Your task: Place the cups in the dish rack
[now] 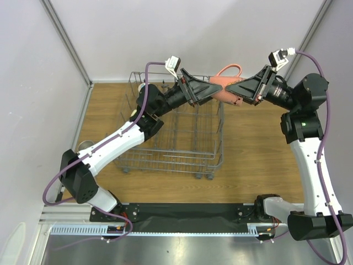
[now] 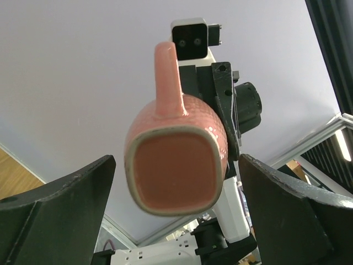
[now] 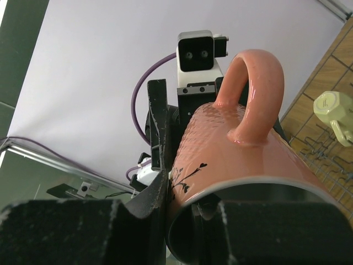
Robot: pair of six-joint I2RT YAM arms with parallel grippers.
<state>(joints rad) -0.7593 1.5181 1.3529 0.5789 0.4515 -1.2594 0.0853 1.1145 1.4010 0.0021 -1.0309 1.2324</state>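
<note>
Presently clamping pink mug (image 1: 222, 89) in right tool (image 1: 233, 94) by dish rack (image 1: 165, 155), spreading left tool (image 1: 211, 91) wide; yellow cup (image 3: 330, 110) racked, mug pending.

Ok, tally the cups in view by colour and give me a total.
Salmon pink mug: 1
Pale yellow cup: 1
Greyish cup, partly hidden: 1
Total: 3 in view; more may be hidden.
</note>
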